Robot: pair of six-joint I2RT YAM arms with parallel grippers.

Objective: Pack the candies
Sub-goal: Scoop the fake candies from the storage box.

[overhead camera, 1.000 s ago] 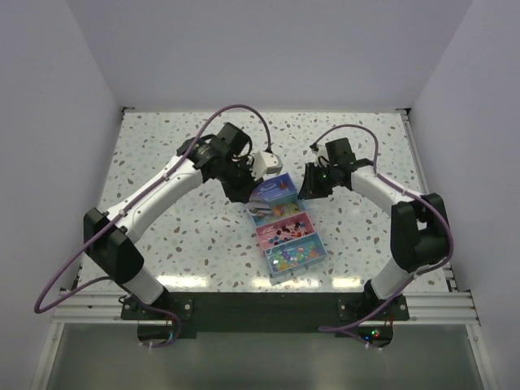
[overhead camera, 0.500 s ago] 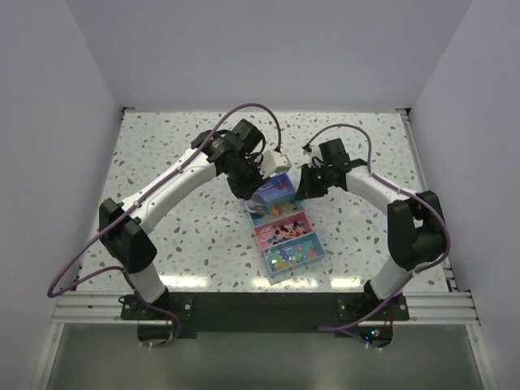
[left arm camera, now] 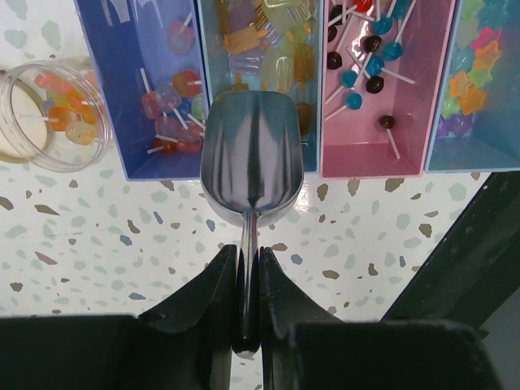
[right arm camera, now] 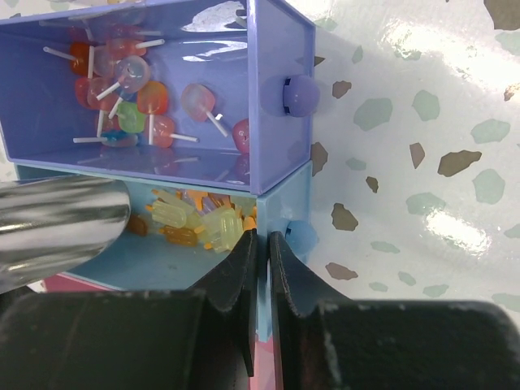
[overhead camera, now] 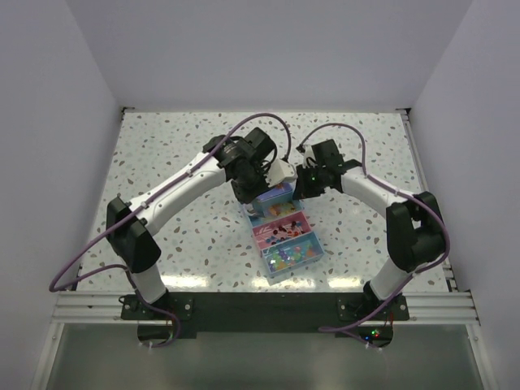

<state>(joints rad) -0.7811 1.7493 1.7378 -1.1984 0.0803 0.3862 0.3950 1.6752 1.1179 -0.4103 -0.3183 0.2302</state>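
Tiny stick-lollipop and star candies (left arm camera: 175,85) lie in the box (left arm camera: 374,162) compartments — only the left wrist view shows more in a jar (left arm camera: 61,154) — left gripper (left arm camera: 246,272) clamped on the scoop (left arm camera: 253,154), right gripper (right arm camera: 262,252) pinching the wall of the pale-blue compartment (right arm camera: 284,215).

scoop (left arm camera: 250,154): shiny smooth metal
box (right arm camera: 280,73): glossy plastic
jar (left arm camera: 32,122): clear plastic
worktop (right arm camera: 422,187): smooth, shiny, speckled
candies (right arm camera: 150,97): glossy, see-through

The box (left arm camera: 370,154) lies on the counter (overhead camera: 179,162) between the two arms, its compartments side by side with candies (left arm camera: 185,82) in them. The jar (left arm camera: 36,122) stands on the counter just beside the end compartment. The scoop (left arm camera: 253,154), its handle in the left end effector (left arm camera: 248,260), hangs over the next compartment's rim, and the right end effector (right arm camera: 262,244) sits at that compartment's opposite end wall.
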